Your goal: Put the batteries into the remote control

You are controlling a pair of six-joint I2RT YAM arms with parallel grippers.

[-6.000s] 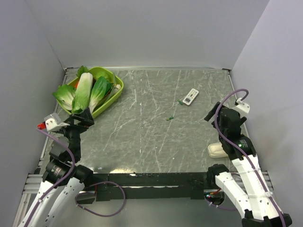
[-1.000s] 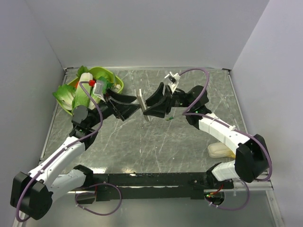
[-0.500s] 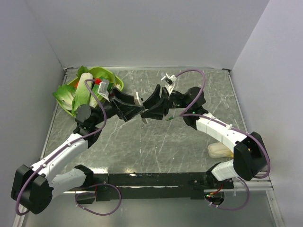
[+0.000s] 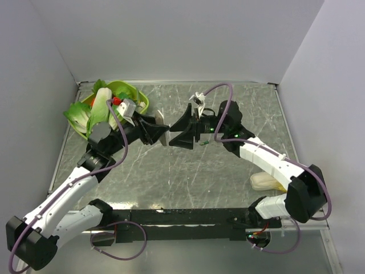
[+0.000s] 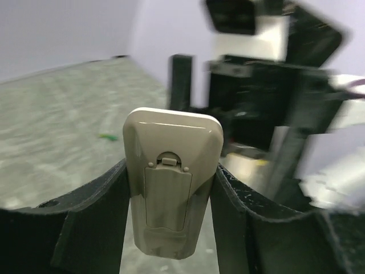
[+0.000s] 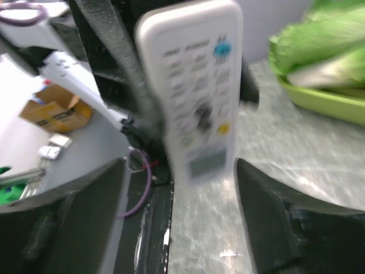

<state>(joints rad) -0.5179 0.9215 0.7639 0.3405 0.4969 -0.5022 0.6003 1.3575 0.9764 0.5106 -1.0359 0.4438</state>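
Up over the table point(image 4: 171, 171), the left gripper point(image 5: 171, 168) pinches the remote point(image 5: 171, 137) upright, its grey back showing. The right gripper point(image 6: 179, 171) faces it, fingers wide apart. Farther off, one green battery point(image 5: 107, 136) lies on the table.

Marbled table point(image 4: 171, 171) with bowl point(image 4: 143, 103), battery point(image 5: 107, 136), cream lump point(image 4: 262, 181)

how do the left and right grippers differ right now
The left gripper is shut on the remote control; the right gripper is open and holds nothing. The left gripper's camera sees the remote's grey back, cover on; the right gripper's sees its white button face. Both are raised over the table, pointing at each other.
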